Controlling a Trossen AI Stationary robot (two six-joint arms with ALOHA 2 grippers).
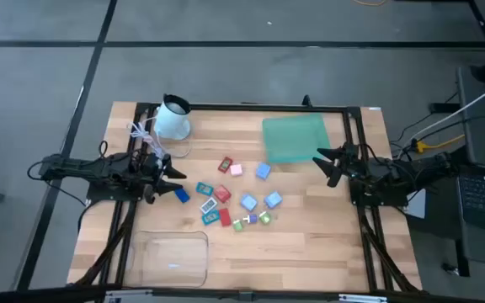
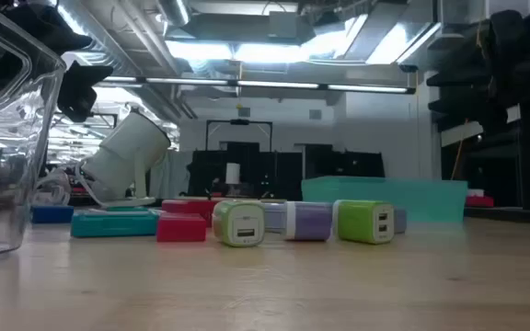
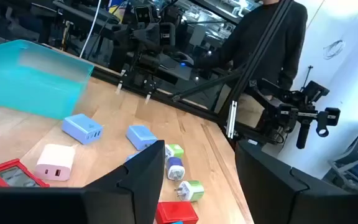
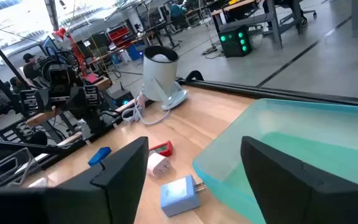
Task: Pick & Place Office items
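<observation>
High view: the office items [image 1: 236, 199] lie scattered mid-surface [image 1: 327, 244], between both arms. The left pincer [image 1: 168, 179] hovers spread and empty beside a blue piece; the right pincer [image 1: 327, 163] hangs spread, empty, at the teal tray [image 1: 295, 137].

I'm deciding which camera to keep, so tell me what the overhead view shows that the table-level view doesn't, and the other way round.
Only the overhead view shows both claws clearly, the left claw beside the blue piece and the right claw at the teal tray's edge, with nothing in either.

Only the table-level view shows the USB sockets on the green charger and the room behind.

Both show the tilted white lamp, the teal tray and the scattered small pieces.
</observation>
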